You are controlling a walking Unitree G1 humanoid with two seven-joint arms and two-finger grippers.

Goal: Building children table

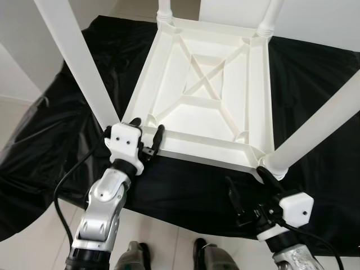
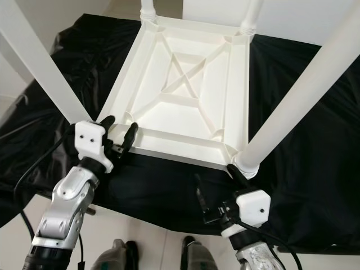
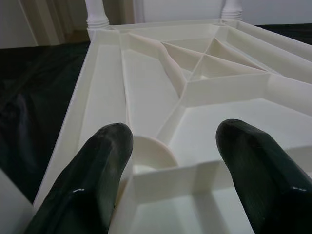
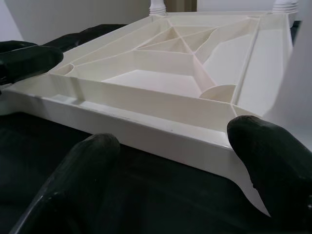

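I see the white table (image 1: pixel 205 95) lying upside down on a black sheet (image 1: pixel 315 101) that covers a raised work table, in the middle of the scene. Its underside faces up and shows ribs that cross in an X. I count four white legs: two stand at the far corners, one (image 1: pixel 76 59) rises from the near left corner and one (image 1: pixel 318 129) from the near right corner, both leaning toward my camera.

My left gripper (image 1: pixel 147 134) is at the near left corner of the table. The silver forearm comes up from below, bent at the wrist, and the white wrist block sits just beside the foot of the near left leg. Its two black fingers (image 3: pixel 105 161) are spread wide over the near rim, with a round socket between them in the wrist view; they hold nothing.

My right gripper (image 1: pixel 247 188) is just near of the near right corner, low over the sheet. Its arm also comes up from below. The fingers (image 4: pixel 273 156) are wide apart, pointing at the near edge of the table; one tip is close to the foot of the near right leg, but I cannot tell if it touches.

At the bottom edge I see the robot's two feet (image 1: pixel 135 256) on pale floor. I can read no label or writing anywhere.
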